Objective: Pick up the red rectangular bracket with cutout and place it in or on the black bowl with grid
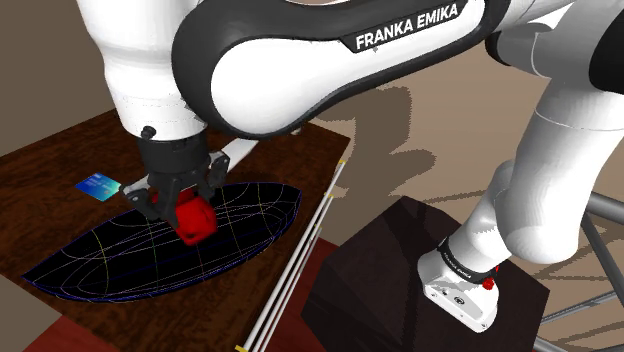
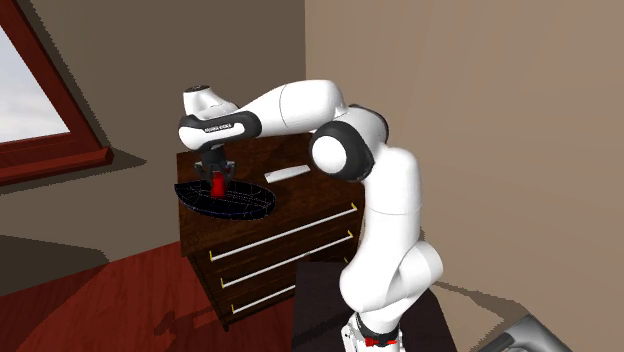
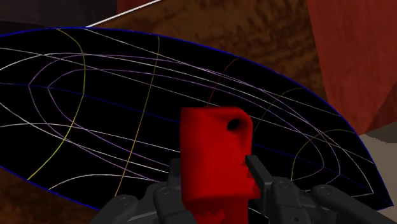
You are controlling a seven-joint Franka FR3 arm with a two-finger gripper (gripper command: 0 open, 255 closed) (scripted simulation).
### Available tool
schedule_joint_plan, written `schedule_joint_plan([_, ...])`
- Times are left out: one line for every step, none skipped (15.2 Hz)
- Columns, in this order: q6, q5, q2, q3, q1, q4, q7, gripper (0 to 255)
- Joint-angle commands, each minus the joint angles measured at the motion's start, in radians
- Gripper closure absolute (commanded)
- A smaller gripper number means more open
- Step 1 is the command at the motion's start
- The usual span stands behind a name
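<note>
Right over the wide black bowl with coloured grid lines (image 1: pixel 95 262), my all-black two-finger gripper (image 1: pixel 188 208) is pinching the red rectangular bracket with a cutout (image 3: pixel 213 156).

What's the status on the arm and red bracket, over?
Tool shut on red bracket. Bracket over black bowl, not yet released. Blue card beside bowl, not in the way.

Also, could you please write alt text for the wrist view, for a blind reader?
A red bracket with a small hole is clasped between the black jaws, over the inside of a shallow black bowl crossed by thin coloured grid lines. The bowl sits on a dark brown wooden top.
</note>
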Motion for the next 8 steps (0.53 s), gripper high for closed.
schedule_joint_plan([0.027,-0.005,0.006,-0.002,0.001,-0.022,0.004,255])
schedule_joint_plan([0.039,-0.008,0.009,-0.003,0.001,-0.031,0.005,255])
schedule_joint_plan([0.048,-0.010,0.012,-0.004,0.001,-0.038,0.007,255])
schedule_joint_plan([0.048,-0.010,0.012,-0.004,0.001,-0.038,0.006,255])
schedule_joint_plan([0.048,-0.010,0.012,-0.004,0.001,-0.038,0.007,255])
schedule_joint_plan([0.048,-0.010,0.012,-0.004,0.001,-0.038,0.007,255])
schedule_joint_plan([0.048,-0.010,0.012,-0.004,0.001,-0.038,0.007,255])
schedule_joint_plan([0.048,-0.010,0.012,-0.004,0.001,-0.038,0.007,255])
